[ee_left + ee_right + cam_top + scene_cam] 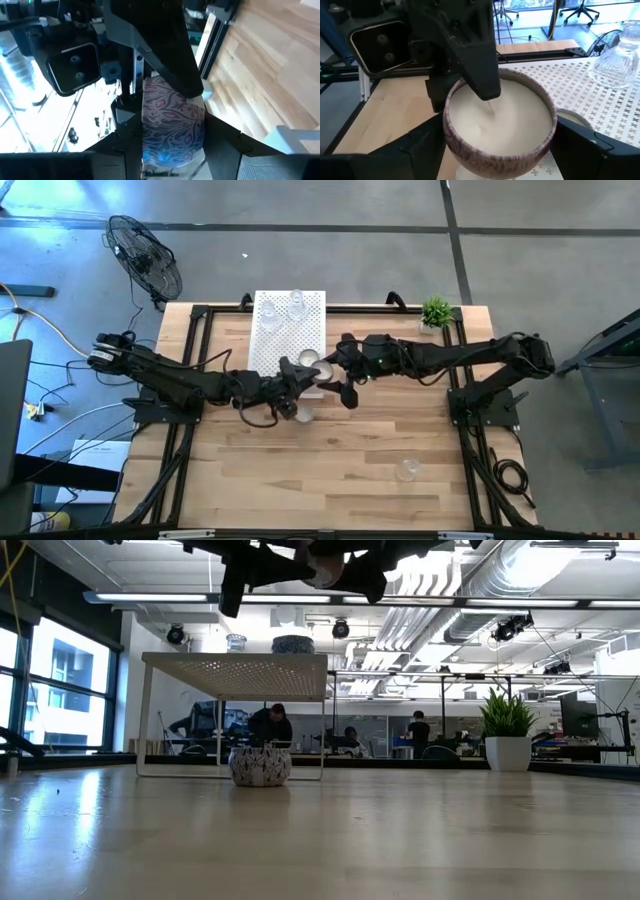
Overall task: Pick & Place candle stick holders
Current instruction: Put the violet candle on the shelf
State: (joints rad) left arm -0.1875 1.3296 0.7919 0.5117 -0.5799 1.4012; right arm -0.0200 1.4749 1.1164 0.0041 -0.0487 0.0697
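Wooden bench [330, 470] carries the white perforated box [275, 340] at upper centre. Both claws meet at its lower edge. The right claw [335, 376] is opening around the patterned holder [497, 120]. The left claw [298, 382] straddles it, but I cannot tell if it grips. I'd release one claw only once the other holds firmly.

The table [330, 470] is pale wood, smooth with a soft shine. The white box [275, 340] is thin, matt and full of tiny holes. One candle holder [497, 127] has a patterned, shiny wall and smooth white wax inside. Another [619, 57] is clear ribbed glass. The arms are dark, matt plastic.
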